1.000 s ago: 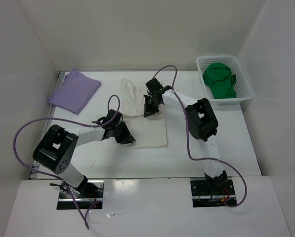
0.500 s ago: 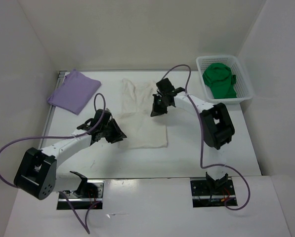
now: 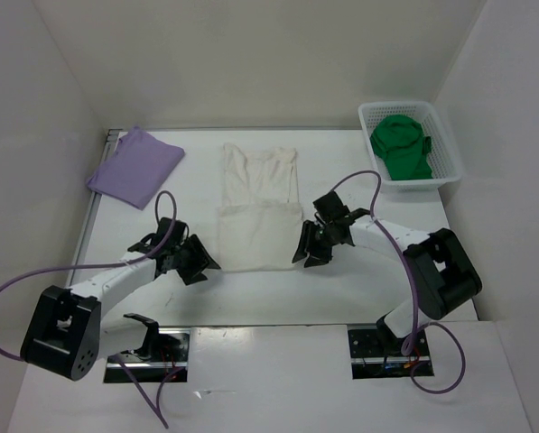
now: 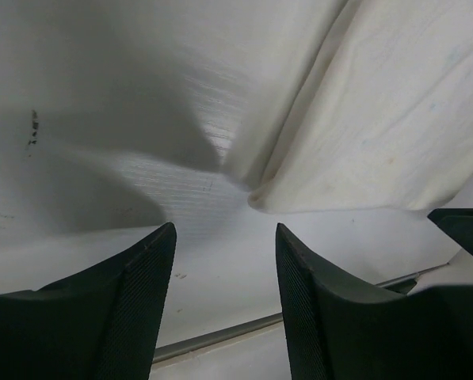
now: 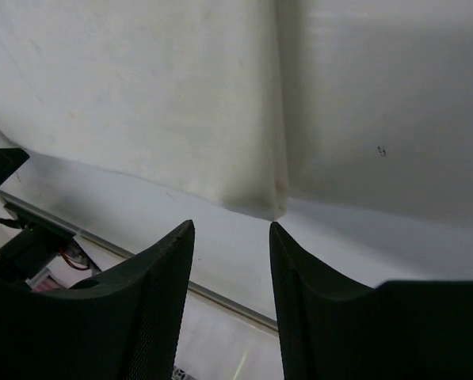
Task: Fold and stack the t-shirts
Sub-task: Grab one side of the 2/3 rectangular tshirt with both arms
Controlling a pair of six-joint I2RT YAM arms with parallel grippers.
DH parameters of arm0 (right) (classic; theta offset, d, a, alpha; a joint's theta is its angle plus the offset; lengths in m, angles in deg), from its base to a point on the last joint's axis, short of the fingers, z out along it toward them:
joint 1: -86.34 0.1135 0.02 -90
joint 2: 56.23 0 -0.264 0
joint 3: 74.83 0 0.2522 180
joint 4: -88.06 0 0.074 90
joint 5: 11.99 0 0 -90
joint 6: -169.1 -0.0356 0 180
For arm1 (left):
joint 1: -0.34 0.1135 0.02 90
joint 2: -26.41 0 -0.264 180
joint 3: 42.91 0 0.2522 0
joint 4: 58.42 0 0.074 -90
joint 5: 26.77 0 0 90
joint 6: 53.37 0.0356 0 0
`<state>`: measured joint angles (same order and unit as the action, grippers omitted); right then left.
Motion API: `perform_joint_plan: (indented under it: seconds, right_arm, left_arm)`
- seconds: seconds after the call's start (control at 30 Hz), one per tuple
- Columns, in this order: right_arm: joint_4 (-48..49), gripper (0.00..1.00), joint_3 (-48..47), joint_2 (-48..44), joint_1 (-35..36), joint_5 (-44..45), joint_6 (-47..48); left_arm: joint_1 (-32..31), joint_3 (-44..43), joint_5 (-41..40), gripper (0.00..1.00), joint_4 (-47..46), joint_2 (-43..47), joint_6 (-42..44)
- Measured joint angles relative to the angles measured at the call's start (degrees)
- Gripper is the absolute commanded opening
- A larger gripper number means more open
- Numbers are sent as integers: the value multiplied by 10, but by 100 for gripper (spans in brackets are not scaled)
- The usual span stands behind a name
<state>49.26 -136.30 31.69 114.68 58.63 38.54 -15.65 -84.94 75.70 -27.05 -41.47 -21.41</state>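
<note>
Gaping and empty at both left gripper [image 3: 199, 263] and right gripper [image 3: 303, 250], flanking the near corners of the cream t-shirt [image 3: 255, 221] mid-table. Best to pinch both corners together, lift low, carry evenly toward the collar. Farther out: lavender t-shirt [image 3: 135, 169] folded far left, green t-shirt [image 3: 403, 149] bunched in the basket [image 3: 421, 184].

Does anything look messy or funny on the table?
Yes, a bit. The cream shirt in the middle looks only partly folded, its far part wrinkled and narrower than the near part. The green shirt is bunched up in the basket. The purple shirt is folded but sits crooked.
</note>
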Motion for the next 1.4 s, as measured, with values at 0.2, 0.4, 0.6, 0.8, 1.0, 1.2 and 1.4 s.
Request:
perform_joint_plan:
  seconds: [0.2, 0.4, 0.6, 0.8, 1.0, 1.2, 1.4]
  right_arm:
    - [20, 51, 33, -9, -8, 1, -22]
    - [47, 44, 60, -10, -10, -5, -31]
    - [53, 37, 70, -10, -10, -10, -37]
    - [70, 24, 70, -5, -10, -7, -42]
    - [76, 2, 68, 12, -10, -2, -47]
    - [75, 0, 72, 0, -10, 0, -50]
    - [61, 0, 90, -52, -5, -11, -60]
  left_arm:
    - [0, 1, 24, 54, -30, -30, 7]
    - [0, 1, 33, 46, -54, -45, 9]
    - [0, 1, 38, 40, -77, -61, 9]
    - [0, 0, 46, 28, -94, -83, 8]
    - [0, -6, 47, 0, -105, -101, 7]
    - [0, -24, 41, 0, -88, -104, 11]
    - [0, -23, 45, 0, -50, -62, 23]
